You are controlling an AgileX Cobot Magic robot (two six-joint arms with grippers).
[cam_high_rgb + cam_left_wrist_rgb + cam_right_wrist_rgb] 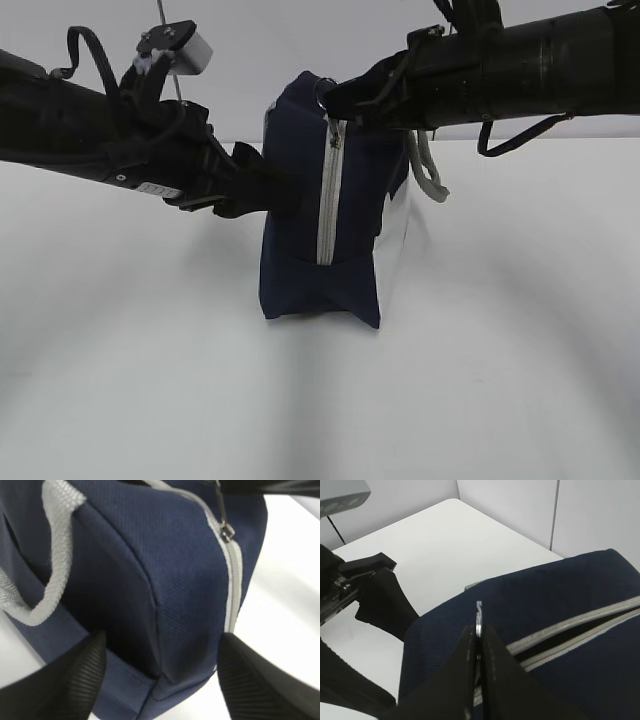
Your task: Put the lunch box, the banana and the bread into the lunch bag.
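Note:
The navy lunch bag (295,200) stands on end on the white table, its grey zipper (327,200) facing the exterior camera. My left gripper (258,188) is open, with its fingers (75,680) astride the bag's left edge. My right gripper (479,630) is shut on the metal ring pull (479,612) at the bag's top (335,100). Behind the pull, a dark gap (580,630) shows between the zipper tapes. The lunch box, the banana and the bread are out of view.
The white table (150,350) spreads all round the bag. A grey webbing handle (428,170) hangs on the bag's right side. Grey wall panels (520,505) close off the back.

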